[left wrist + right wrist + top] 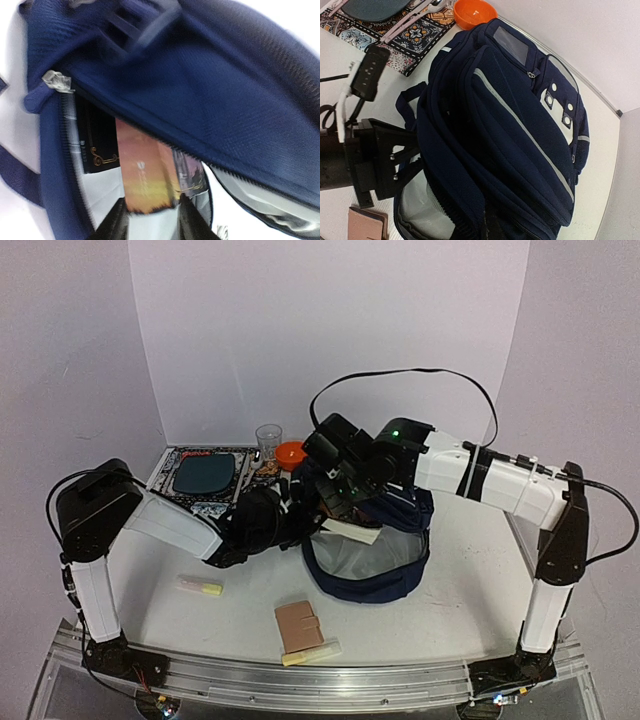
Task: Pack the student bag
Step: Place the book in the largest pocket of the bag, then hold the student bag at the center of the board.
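The navy-blue student bag lies open in the middle of the table, its grey-lined mouth facing the near side. My right gripper is shut on the bag's upper flap and holds it up; in the right wrist view only a dark finger shows, pressed into the fabric fold of the bag. My left gripper is at the bag's mouth, shut on an orange-yellow book that is partly inside the bag. A black book with gold ornament stands inside beside it.
A patterned placemat with a dark plate, a clear cup and an orange bowl sit at the back left. A pink-yellow highlighter, a brown wallet and a yellow marker lie near the front edge.
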Motion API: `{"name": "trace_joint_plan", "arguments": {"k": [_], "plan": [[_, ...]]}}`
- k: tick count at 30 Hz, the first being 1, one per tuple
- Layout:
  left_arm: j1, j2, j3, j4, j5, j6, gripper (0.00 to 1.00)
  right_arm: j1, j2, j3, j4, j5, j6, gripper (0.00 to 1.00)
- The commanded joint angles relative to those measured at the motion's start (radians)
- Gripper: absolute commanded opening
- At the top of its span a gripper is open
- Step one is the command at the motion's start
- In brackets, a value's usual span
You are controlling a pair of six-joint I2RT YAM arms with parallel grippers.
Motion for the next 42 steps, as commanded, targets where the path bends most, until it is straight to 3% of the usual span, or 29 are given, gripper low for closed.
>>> {"name": "trace_joint_plan", "arguments": {"k": [1,4,10,14,21,27,33,42], "plan": [[-0.026,0.064,0.171,0.048,0.087,0.075,0.29,-0.01,-0.045,0.006,0.055,-0.023,-0.001,0.0],[-0.036,0.111,0.227,0.039,0.153,0.099,0.3,-0.01,-0.035,-0.002,0.058,-0.02,-0.004,0.0],[-0.037,0.009,0.102,-0.006,0.105,0.164,0.63,-0.012,-0.037,-0.089,0.059,0.008,0.005,0.0],[-0.036,-0.146,-0.008,-0.082,0.034,0.229,0.73,-0.016,-0.054,-0.184,0.064,0.007,0.031,0.0],[-0.021,-0.386,-0.182,-0.219,-0.082,0.23,0.79,-0.018,-0.091,-0.345,0.079,-0.026,0.07,0.0],[0.075,-0.442,-0.211,-0.287,-0.013,0.213,0.83,-0.019,-0.094,-0.475,0.091,-0.157,0.082,0.02],[0.204,-0.329,-0.129,-0.324,0.177,0.253,0.81,-0.022,-0.109,-0.513,0.093,-0.191,0.095,0.1],[0.307,-0.055,0.14,-0.367,0.381,0.275,0.8,-0.09,-0.167,-0.534,0.092,-0.147,0.046,0.13]]}}
